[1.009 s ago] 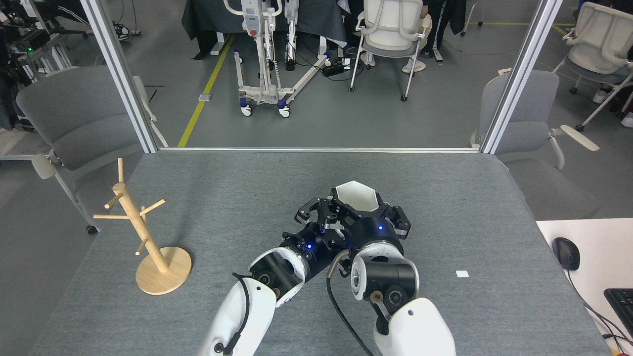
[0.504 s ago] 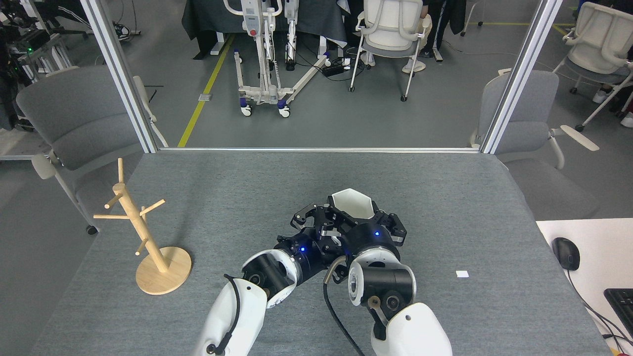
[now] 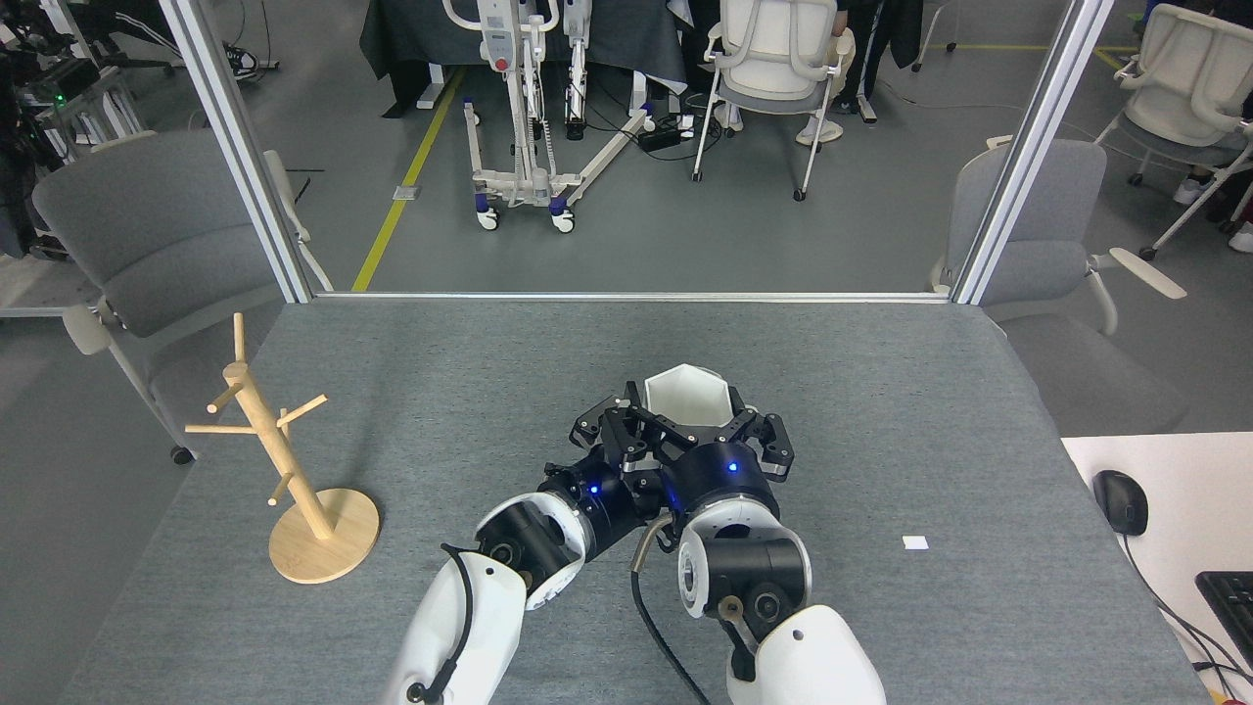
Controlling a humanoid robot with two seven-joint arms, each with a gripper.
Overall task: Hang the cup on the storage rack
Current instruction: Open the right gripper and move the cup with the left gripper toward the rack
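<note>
Head view: the white cup (image 3: 686,394) sits mid-desk, mouth up; the left claw, grip unclear, crowds its left side; the right claw, grip also unclear, crowds its right side. The storage rack (image 3: 279,460) stands well apart, near the desk's left edge.

cup (image 3: 687,396) shifted slightly left over the last second, toward the storage rack (image 3: 284,460) side. Both arms moved with it: right gripper (image 3: 719,436) and left gripper (image 3: 617,431) slid left, bunched at the cup
</note>
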